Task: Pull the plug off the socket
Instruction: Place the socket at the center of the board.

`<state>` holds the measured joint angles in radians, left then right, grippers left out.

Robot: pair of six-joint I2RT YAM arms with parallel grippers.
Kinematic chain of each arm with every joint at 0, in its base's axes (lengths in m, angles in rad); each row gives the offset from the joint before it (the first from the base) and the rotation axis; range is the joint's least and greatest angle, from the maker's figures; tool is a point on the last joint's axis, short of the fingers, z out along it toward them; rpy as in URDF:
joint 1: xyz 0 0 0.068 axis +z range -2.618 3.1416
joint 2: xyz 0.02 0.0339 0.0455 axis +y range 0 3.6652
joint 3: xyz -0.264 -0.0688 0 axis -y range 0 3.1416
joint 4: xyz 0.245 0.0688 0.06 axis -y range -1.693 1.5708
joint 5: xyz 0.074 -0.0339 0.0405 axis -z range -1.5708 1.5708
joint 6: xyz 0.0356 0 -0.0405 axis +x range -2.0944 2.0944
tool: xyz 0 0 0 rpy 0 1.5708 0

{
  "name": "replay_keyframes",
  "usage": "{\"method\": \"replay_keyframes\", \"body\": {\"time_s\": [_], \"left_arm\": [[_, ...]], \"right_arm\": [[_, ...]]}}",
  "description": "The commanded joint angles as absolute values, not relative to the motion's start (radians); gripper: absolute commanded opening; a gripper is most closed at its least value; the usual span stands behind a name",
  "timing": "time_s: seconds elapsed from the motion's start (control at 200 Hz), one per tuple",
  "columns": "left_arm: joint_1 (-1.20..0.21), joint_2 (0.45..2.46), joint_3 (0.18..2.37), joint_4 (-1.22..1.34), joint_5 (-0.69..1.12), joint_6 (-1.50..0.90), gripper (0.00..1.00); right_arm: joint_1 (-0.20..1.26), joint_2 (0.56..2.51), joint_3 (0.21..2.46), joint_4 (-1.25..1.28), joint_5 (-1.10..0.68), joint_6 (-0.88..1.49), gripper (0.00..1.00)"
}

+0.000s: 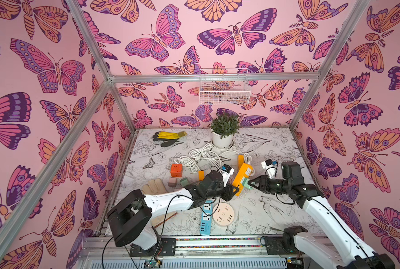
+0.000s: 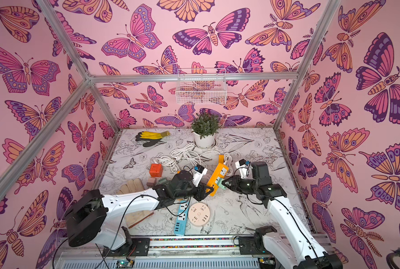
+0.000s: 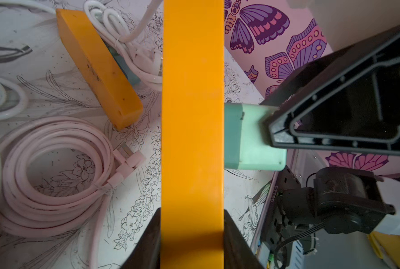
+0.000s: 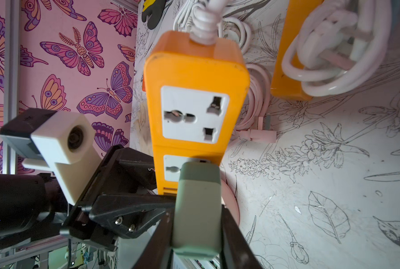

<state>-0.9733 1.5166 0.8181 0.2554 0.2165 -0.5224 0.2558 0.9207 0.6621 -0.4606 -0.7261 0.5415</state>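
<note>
The socket is an orange power strip [image 1: 242,175] [image 2: 218,175] with white outlets, in the middle of the table. My left gripper [image 1: 232,189] [image 3: 192,233] is shut on its near end, a jaw on the outlet face and one on the back of the strip [image 3: 192,116]. A pale green plug [image 1: 247,185] [image 3: 248,137] sits in the strip's lower outlet, flush against its face. My right gripper [image 1: 252,182] [image 4: 198,233] is shut on the plug [image 4: 198,205], reaching in from the right. The upper outlet of the strip [image 4: 194,111] is empty.
A blue power strip [image 1: 206,216] and a round pink socket [image 1: 224,214] lie under the left arm. White cable coils [image 1: 206,156], a second orange strip [image 1: 240,160], an orange cube [image 1: 176,170], a potted plant [image 1: 223,130] and gloves [image 1: 168,136] lie behind.
</note>
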Motion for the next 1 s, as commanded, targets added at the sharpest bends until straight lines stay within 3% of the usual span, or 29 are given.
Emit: {"method": "replay_keyframes", "body": {"time_s": [0.0, 0.16, 0.32, 0.441, 0.601, 0.746, 0.876, 0.991], "left_arm": [[-0.964, 1.542, 0.837, 0.236, 0.255, -0.561, 0.22], [-0.933, 1.556, 0.831, 0.240, 0.241, -0.699, 0.11], [-0.923, 1.612, 0.852, 0.244, 0.282, -0.718, 0.09], [-0.919, 1.633, 0.828, 0.244, 0.312, -0.665, 0.08], [-0.881, 1.625, 0.765, 0.283, 0.368, -0.661, 0.07], [-0.856, 1.631, 0.758, 0.309, 0.387, -0.687, 0.07], [-0.859, 1.670, 0.794, 0.296, 0.402, -0.689, 0.06], [-0.880, 1.706, 0.837, 0.286, 0.388, -0.690, 0.05]], "right_arm": [[0.265, 0.887, 0.676, -0.419, -0.758, 0.494, 0.18], [0.307, 0.867, 0.647, -0.417, -0.711, 0.538, 0.17], [0.400, 0.900, 0.659, -0.411, -0.652, 0.642, 0.17], [0.298, 0.915, 0.771, -0.612, -0.580, 0.553, 0.17], [0.098, 0.957, 0.781, -0.780, -0.759, 0.402, 0.16], [0.092, 0.876, 0.657, -0.671, -0.862, 0.485, 0.16], [0.142, 0.796, 0.607, -0.580, -0.862, 0.606, 0.15], [0.303, 0.788, 0.635, -0.571, -0.657, 0.698, 0.13]]}}
